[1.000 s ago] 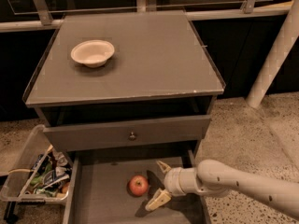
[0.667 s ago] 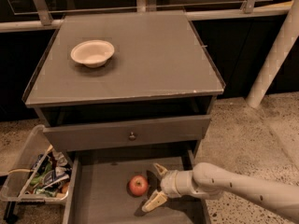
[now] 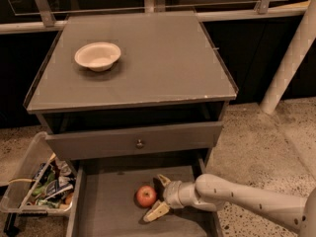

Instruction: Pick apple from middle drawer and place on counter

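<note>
The middle drawer (image 3: 106,209) is pulled out at the near, low part of the cabinet. The apple (image 3: 145,195) is seen on its dark floor, a bit right of the middle. The gripper (image 3: 154,198) is reached in from the right, down low in the drawer, with its two fingers spread wide apart. The apple sits right at the gap between them; if it is touched cannot be told. A white bowl (image 3: 98,56) is set on the counter (image 3: 158,63), far left
</note>
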You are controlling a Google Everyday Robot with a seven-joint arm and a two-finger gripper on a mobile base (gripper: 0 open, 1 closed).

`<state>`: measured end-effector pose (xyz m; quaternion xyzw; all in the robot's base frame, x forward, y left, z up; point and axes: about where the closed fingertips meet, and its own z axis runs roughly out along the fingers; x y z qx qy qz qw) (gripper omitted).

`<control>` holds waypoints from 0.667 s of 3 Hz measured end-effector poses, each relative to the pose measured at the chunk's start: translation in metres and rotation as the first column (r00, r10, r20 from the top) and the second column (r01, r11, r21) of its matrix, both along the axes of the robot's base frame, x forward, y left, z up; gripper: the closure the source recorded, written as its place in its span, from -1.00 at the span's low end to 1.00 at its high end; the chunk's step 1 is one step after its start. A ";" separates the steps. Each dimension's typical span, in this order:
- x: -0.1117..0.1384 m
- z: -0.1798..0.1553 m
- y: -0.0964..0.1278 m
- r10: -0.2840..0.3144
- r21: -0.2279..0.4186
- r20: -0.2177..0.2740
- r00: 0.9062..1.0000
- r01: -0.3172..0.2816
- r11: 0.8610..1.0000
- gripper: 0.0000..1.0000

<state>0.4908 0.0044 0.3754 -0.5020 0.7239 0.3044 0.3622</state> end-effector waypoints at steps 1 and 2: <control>0.000 0.000 0.000 0.000 0.001 -0.001 1.000 0.000 1.000 -1.00; 0.000 0.000 0.000 0.000 0.001 -0.001 1.000 0.000 1.000 -0.65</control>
